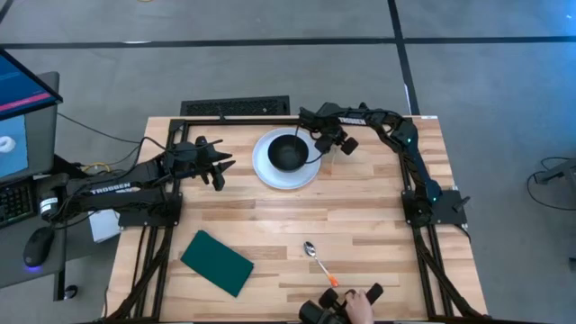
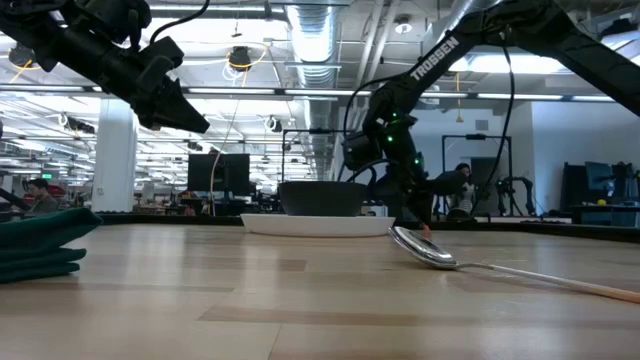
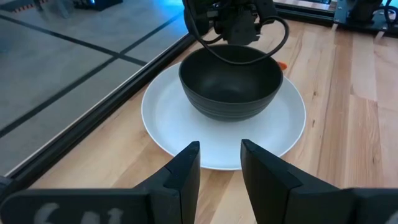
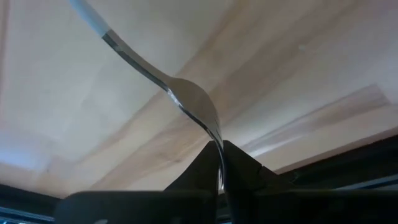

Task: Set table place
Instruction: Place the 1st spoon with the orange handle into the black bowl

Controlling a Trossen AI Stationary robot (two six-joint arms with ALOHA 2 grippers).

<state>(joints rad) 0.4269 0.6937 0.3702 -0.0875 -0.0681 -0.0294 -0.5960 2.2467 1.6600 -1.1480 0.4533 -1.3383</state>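
A round white plate (image 1: pixel 270 171) lies on the wooden table (image 1: pixel 360 207) toward its far edge, and a small black bowl (image 1: pixel 287 153) stands on it. My right gripper (image 1: pixel 335 141) hangs just right of the plate, shut on a metal fork (image 4: pixel 186 99). My left gripper (image 1: pixel 220 171) waits open to the left of the plate, its fingers (image 3: pixel 186 168) pointing at the plate (image 3: pixel 186 134) and bowl (image 3: pixel 230 84) with nothing between them. A spoon (image 1: pixel 317 259) with an orange handle end lies toward the near edge. My right gripper pinches the fork's tine end (image 4: pixel 217 140) between its two fingers, slanting steeply down from above. The fork runs on away from the fingers, its neck and pale handle (image 4: pixel 87 12) over the wood. Whether the handle touches the table I cannot tell.
A dark green rectangular pad (image 1: pixel 216 262) lies at the near left. At the near edge a person's hand (image 1: pixel 360 304) rests beside a dark object. The spoon's bowl (image 2: pixel 425 250) lies close in the low view. Bare wood spreads across the table's middle.
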